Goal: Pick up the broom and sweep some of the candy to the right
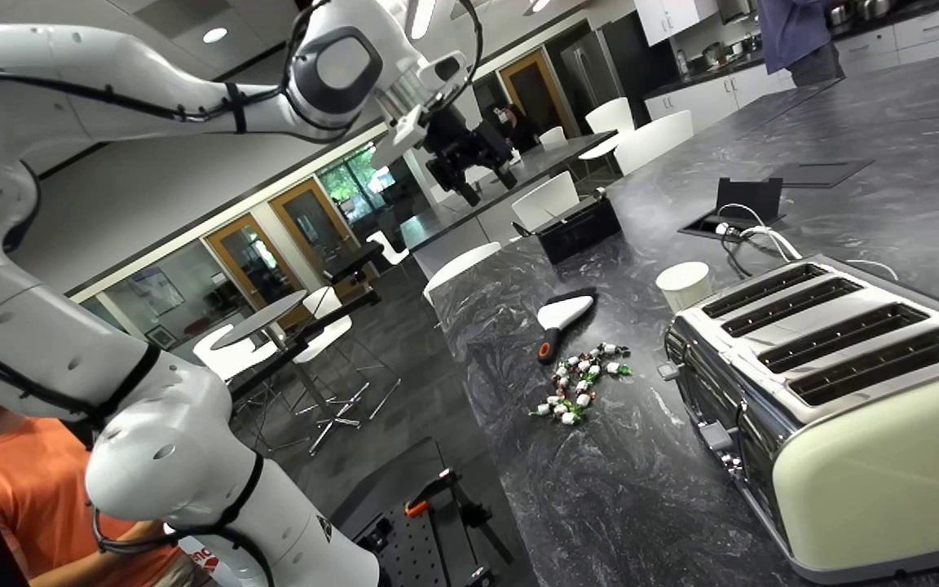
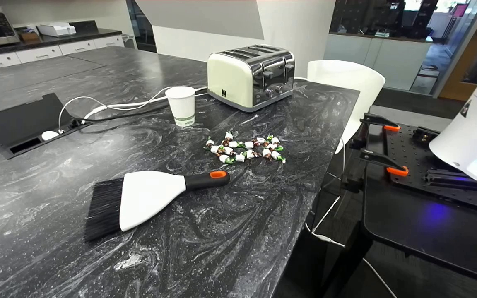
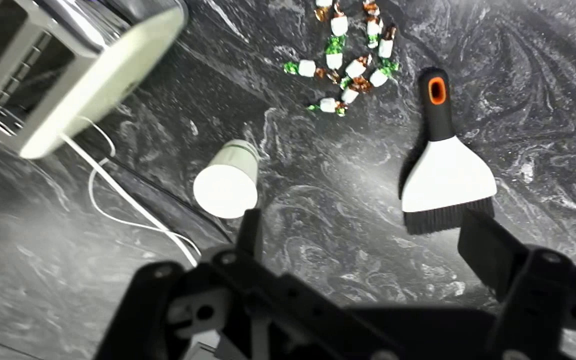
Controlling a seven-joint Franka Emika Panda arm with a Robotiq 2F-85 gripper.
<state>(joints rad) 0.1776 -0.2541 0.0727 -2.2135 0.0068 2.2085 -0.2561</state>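
The hand (image 3: 365,232) hangs well above the worktop (image 2: 242,231), its fingers (image 3: 493,250) spread wide with nothing between them. Below, in the wrist view, the one broom (image 3: 447,172) lies flat toward one side of the gap, its bristles (image 3: 438,219) slightly overlapped by a fingertip from this angle and its black handle (image 3: 440,122) reaching away from the hand.

The broom looks light. Its white head is probably stiff, smooth plastic that could slip, and the bristles should bend under load, so neither makes a good hold. The handle, with an orange-rimmed hole near its tip, seems firm and perhaps rubbery; a grip at mid-length, squarely across it, ought to resist twisting. It sits low, so the fingers would need to come close to the worktop without scraping.

Near the handle's tip, not touching it, lies the candy (image 2: 249,145): some fourteen wrapped pieces, crowded enough that the count is unsure. They look light, their wrappers slick, likely to scatter at a hard push.

Farther out stand one upright paper cup (image 2: 181,105) and one toaster (image 2: 249,78) with four slots (image 1: 844,338).
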